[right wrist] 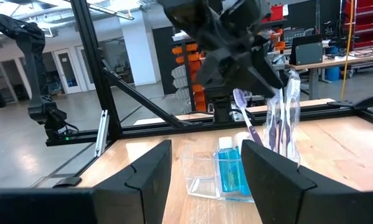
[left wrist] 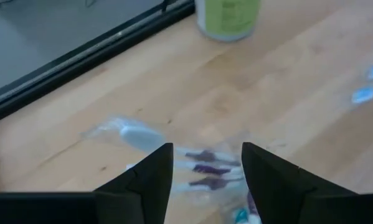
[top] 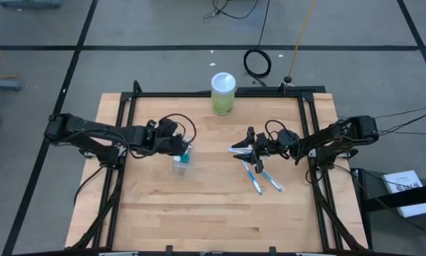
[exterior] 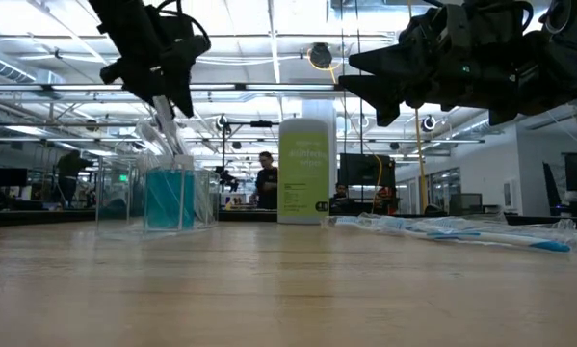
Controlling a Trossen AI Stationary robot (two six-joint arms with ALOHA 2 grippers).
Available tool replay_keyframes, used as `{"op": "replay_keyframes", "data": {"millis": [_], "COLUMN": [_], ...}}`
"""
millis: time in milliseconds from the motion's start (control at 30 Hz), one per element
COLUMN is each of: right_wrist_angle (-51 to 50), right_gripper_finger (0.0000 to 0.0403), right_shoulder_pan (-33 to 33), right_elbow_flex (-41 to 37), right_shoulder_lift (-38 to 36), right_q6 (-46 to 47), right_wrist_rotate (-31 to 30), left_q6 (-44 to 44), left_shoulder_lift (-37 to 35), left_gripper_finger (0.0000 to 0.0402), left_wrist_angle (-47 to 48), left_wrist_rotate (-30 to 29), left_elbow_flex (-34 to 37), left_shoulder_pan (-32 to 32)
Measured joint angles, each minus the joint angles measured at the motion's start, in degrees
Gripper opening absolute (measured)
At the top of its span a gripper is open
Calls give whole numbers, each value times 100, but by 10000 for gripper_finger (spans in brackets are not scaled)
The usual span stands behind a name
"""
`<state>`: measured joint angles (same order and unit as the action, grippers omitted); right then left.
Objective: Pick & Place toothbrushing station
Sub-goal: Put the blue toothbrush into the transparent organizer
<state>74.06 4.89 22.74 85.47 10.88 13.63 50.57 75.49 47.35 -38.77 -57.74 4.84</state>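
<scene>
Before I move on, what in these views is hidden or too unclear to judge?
- Left end effector, high view: the arm covers the clear cup, so any grip on a toothbrush is hidden.
- Cup contents, left wrist view: blurred, partly behind the fingers.
- Loose toothbrushes on the table, high view: too small to count surely.
- Green canister, left wrist view: cut off by the edge.

green canister [top: 223, 94] w/ white lid, wood table [top: 198, 213]
</scene>
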Motion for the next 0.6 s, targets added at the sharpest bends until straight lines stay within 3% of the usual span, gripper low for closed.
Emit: {"op": "replay_keyframes", "data": {"millis": [167,300,433,600], "right_wrist_angle": [-150,-1071,-2956,-5981], "right_gripper_finger": [187,187,187,187], "right_shoulder_pan": [0,0,-2,63], "right_elbow_flex": [0,0,62,326], "right_shoulder_lift": [0,-243,-799,-1376], "right_q6": [-1,-279,-776,-1153], "right_wrist_rotate": [13,-2,-741,-2186], "left_q6": [-499,-1484,-2430,-2439], "left_shoulder_lift": [-312,-807,-1179,-1226], "left_gripper_finger": [188,188,188,188], "left_wrist_angle": [-573,-1482,-2055,-1919], "left_wrist_rotate": [-184,-648,-1467,-2651], "left_elbow_flex": [0,0,-7,32], "left_shoulder_pan": [242,771,1429,2088]}}
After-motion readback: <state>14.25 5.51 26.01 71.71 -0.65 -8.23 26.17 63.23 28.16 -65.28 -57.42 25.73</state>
